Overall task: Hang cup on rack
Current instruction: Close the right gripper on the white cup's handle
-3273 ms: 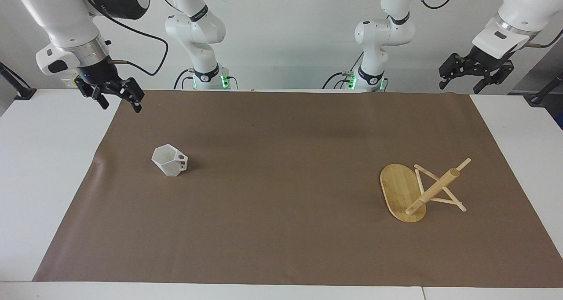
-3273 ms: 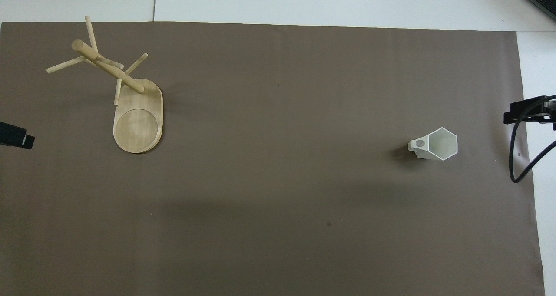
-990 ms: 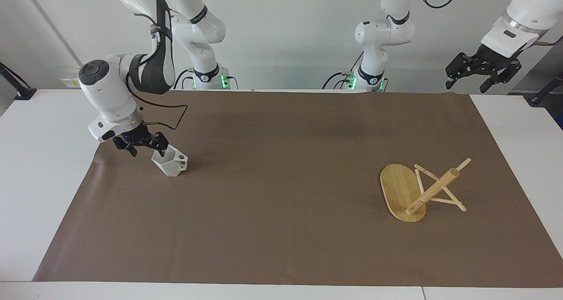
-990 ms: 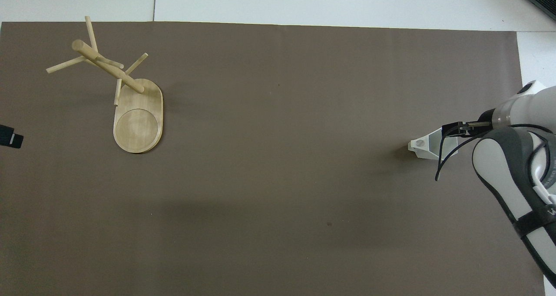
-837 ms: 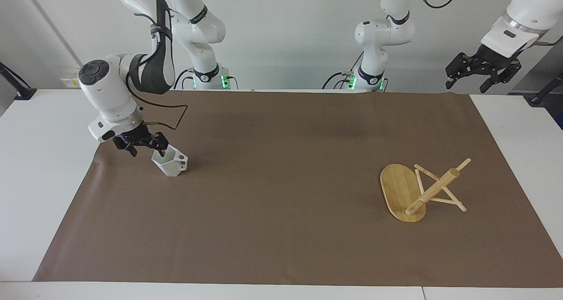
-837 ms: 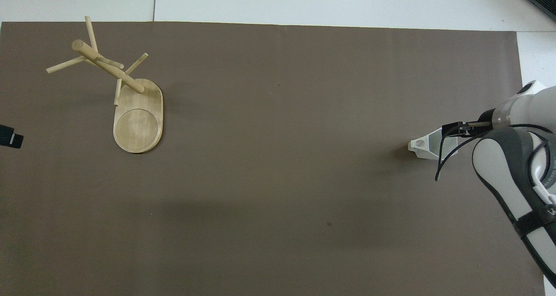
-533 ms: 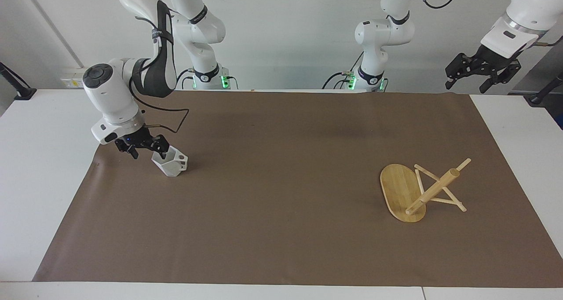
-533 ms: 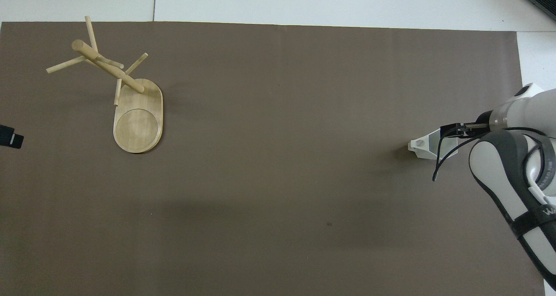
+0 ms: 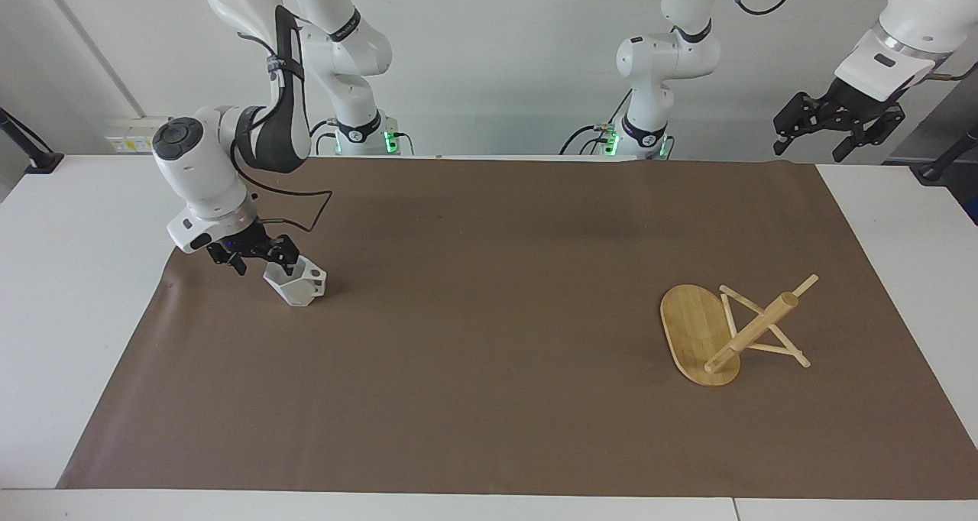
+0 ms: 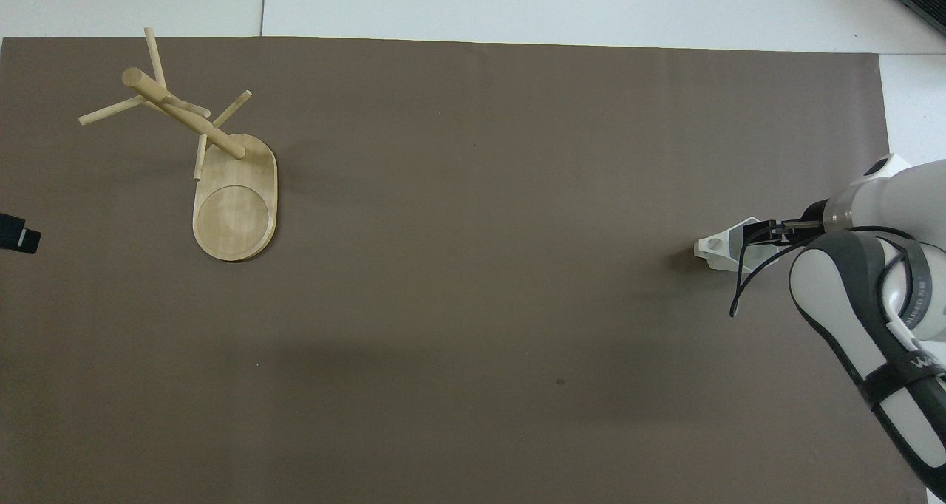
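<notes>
Since a second ago the right gripper (image 9: 263, 260) has crept toward the cup's handle side, fingers straddling the rim of the cup (image 9: 299, 288) — whether they pinch it I cannot tell. The cup sits on the brown mat (image 9: 489, 399) at the right arm's end. The rack (image 9: 726, 330) stands unmoved toward the left arm's end, well apart. The left gripper (image 9: 833, 127) waits aloft, fingers spread.

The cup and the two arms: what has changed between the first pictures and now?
The right gripper came down from the table's edge to the cup and now sits at its rim. The cup, the rack and the waiting left gripper hardly moved.
</notes>
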`<control>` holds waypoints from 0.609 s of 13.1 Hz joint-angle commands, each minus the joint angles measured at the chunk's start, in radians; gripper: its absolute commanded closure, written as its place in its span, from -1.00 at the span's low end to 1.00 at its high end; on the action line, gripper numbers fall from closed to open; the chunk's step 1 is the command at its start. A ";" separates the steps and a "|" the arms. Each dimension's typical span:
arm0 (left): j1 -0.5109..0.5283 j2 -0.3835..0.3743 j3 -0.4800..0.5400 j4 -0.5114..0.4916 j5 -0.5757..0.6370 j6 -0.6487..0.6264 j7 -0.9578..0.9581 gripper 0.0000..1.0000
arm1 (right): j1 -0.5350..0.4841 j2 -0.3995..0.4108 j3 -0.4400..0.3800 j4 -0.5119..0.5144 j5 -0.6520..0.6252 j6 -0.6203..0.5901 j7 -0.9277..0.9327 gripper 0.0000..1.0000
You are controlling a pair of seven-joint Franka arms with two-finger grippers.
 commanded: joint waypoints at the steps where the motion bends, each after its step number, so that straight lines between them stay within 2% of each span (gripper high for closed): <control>1: 0.000 -0.026 -0.002 -0.032 0.019 0.016 0.010 -1.00 | -0.013 -0.012 0.006 -0.025 0.018 0.028 -0.009 -1.00; 8: 0.000 -0.026 0.000 -0.034 0.019 0.010 0.013 -1.00 | -0.013 0.000 0.006 -0.031 0.018 0.054 0.020 -0.97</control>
